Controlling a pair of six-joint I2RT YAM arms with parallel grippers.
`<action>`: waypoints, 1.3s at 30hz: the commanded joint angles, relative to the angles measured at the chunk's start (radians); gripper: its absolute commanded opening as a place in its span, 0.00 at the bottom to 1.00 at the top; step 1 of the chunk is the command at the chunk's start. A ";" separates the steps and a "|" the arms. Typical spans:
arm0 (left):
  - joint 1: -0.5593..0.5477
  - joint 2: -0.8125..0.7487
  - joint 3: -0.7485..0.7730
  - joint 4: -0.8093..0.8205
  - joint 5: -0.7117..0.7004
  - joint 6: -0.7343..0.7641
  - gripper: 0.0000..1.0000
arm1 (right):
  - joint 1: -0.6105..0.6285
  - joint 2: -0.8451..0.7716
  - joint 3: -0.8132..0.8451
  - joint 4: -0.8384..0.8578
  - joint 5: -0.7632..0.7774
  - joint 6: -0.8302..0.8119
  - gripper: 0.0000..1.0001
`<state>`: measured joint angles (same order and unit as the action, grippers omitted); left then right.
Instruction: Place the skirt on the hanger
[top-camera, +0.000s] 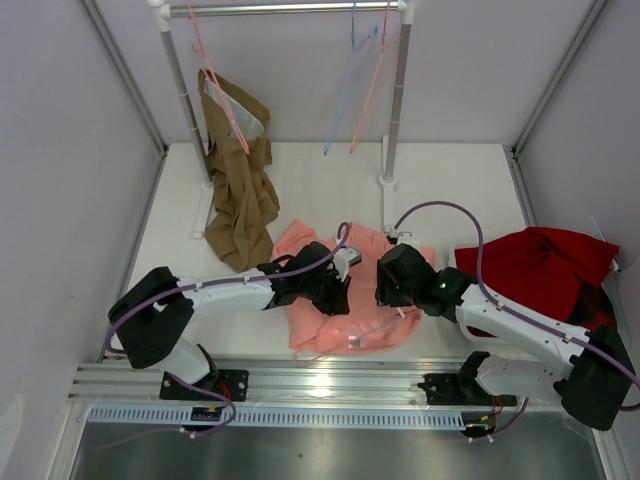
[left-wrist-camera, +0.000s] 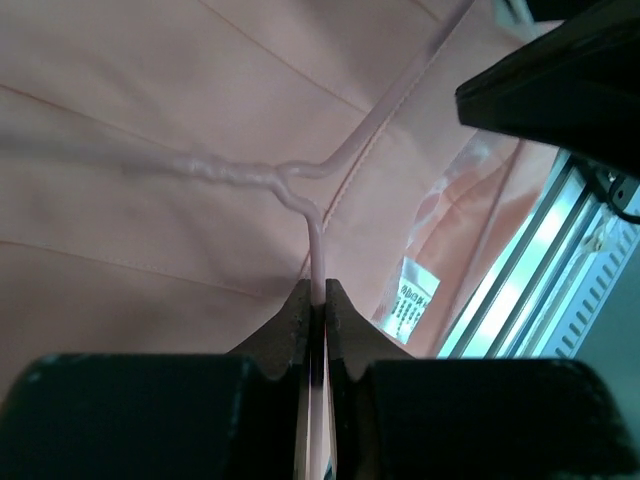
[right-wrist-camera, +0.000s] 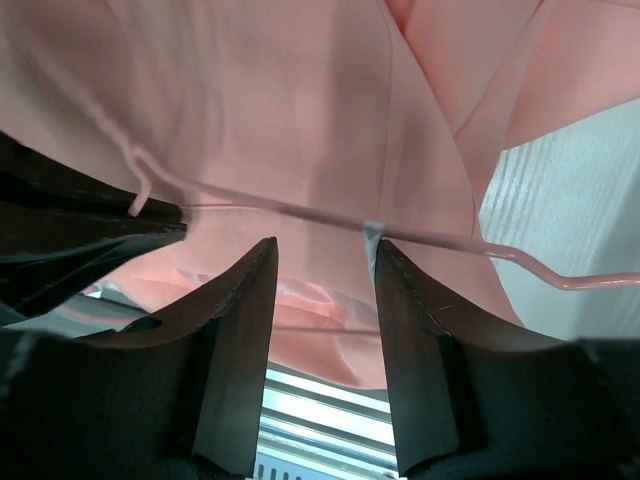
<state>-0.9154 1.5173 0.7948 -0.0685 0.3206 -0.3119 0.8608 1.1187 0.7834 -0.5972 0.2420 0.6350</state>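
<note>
Atop one skirt: one hanger, left claw, right claw.

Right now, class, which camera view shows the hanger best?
Right wrist: a long run of the hanger wire crosses the skirt past the open jaws, bend included. Left wrist shows only its twisted neck, pinched in shut jaws. Top view: arms hide nearly all but the lower bar.

The skirt is plain salmon pink, its label white with dark print. The hanger against it is paler pink. Right of the skirt, a dark red cloth; behind, a brown garment.
</note>
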 joint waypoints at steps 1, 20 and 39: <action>-0.004 0.007 0.024 0.027 0.044 0.019 0.14 | 0.006 0.007 0.073 0.040 -0.040 -0.004 0.48; 0.042 -0.080 0.067 -0.059 -0.023 0.005 0.53 | -0.008 0.012 0.053 -0.099 0.028 0.011 0.68; 0.095 -0.535 -0.114 -0.407 -0.440 -0.357 0.58 | 0.011 0.252 0.243 0.072 -0.175 -0.184 0.61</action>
<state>-0.8276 1.0794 0.7349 -0.3767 0.0055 -0.5297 0.8650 1.2758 0.9428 -0.6025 0.1074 0.5262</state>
